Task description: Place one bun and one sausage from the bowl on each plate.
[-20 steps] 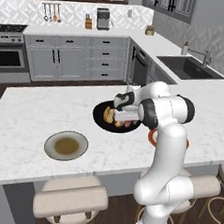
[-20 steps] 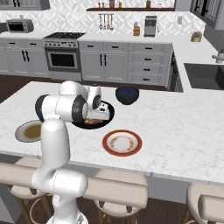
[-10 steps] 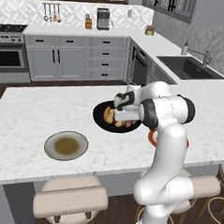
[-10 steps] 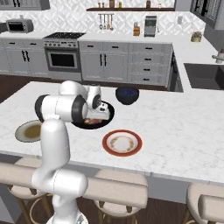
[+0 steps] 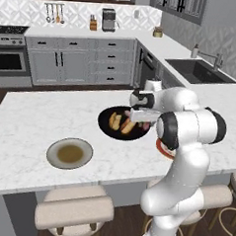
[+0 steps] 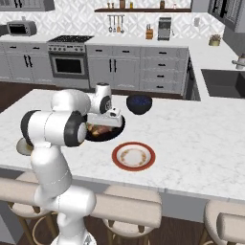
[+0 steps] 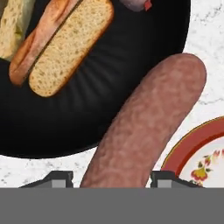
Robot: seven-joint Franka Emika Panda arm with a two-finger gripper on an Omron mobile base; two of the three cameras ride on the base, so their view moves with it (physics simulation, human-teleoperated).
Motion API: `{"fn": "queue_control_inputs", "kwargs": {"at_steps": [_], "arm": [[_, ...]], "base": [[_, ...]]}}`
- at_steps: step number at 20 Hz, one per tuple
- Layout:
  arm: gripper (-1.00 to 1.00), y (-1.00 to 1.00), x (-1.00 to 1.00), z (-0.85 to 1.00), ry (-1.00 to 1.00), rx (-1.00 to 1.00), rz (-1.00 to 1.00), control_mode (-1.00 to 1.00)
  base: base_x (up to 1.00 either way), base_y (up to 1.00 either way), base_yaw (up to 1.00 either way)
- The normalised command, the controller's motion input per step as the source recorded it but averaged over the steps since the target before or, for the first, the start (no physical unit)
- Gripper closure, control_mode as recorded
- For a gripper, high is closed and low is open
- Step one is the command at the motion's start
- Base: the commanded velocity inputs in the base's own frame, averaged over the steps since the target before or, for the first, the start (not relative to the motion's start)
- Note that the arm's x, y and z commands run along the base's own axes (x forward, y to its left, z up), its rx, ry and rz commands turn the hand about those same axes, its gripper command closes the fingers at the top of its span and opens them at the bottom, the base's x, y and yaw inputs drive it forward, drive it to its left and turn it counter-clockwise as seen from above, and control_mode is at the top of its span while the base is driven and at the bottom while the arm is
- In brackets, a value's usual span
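Room: kitchen, white marble desk with stools along the near edge, grey cabinets behind.
Claw: over the near-right edge of the bowl, closed on a sausage; both dark tips sit against its sides in hand view.
Sausage: brown, long, runs up from between the tips across the bowl rim and onto the bare marble beside it.
Bowl: wide black dish mid-desk, just under the hand; holds buns and one more sausage lying between bun halves.
Bun: cut half, tan crumb face up, inside the bowl.
Red plate: red-orange rim, pale centre with small pattern, just beside the bowl on the near-right; its edge is in the hand view at lower right.
Grey plate: olive-brown centre, near-left of the bowl, apart from it.
Blue bowl: small, dark, behind the black dish on the far right.
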Motion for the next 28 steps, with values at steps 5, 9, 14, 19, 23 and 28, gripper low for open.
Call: {"fn": "queue_control_inputs", "kwargs": {"at_steps": [5, 9, 14, 19, 23, 28], "arm": [[1.0, -0.84, -1.0, 0.4, -0.08, 0.0, 0.03, -1.0], [1.0, -0.73, -0.88, 0.13, 0.0, 0.0, 0.0, -1.0], [1.0, -0.45, -0.12, -0.27, 0.0, 0.0, 0.04, -1.0], [1.0, -0.1, 0.54, -0.59, 0.0, 0.0, 0.11, -1.0], [1.0, 0.0, 0.12, -0.51, -0.01, -0.01, 0.06, -1.0], [1.0, -0.05, 0.06, -0.13, -0.02, 0.0, 0.0, -1.0]], "base": [[0.0, 0.0, 0.0], [0.0, 0.0, 0.0], [0.0, 0.0, 0.0], [0.0, 0.0, 0.0], [0.0, 0.0, 0.0], [0.0, 0.0, 0.0]]}}
